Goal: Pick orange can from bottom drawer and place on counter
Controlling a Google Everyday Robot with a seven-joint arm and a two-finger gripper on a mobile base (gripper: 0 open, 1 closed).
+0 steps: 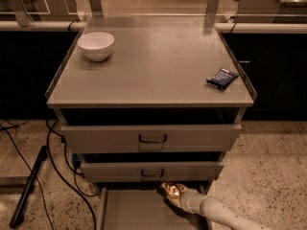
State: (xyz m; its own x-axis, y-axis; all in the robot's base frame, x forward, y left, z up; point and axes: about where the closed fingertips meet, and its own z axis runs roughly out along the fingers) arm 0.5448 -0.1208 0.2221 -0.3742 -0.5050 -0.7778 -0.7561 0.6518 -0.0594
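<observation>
The orange can point(171, 190) shows as a shiny gold-brown shape at the back right of the bottom drawer point(134, 212), just under the front of the middle drawer. My gripper point(175, 196) reaches in from the lower right on a white arm point(216, 212) and is shut on the can, a dark shadow beneath it on the drawer floor. The counter point(153, 61) is the flat grey top of the cabinet, well above the gripper.
A white bowl point(96, 45) stands at the counter's back left and a dark blue packet point(222, 78) lies near its right rim. The top drawer point(151, 137) and middle drawer point(151, 170) are pulled slightly out. Black cables point(57, 162) and a dark bar lie on the floor at left.
</observation>
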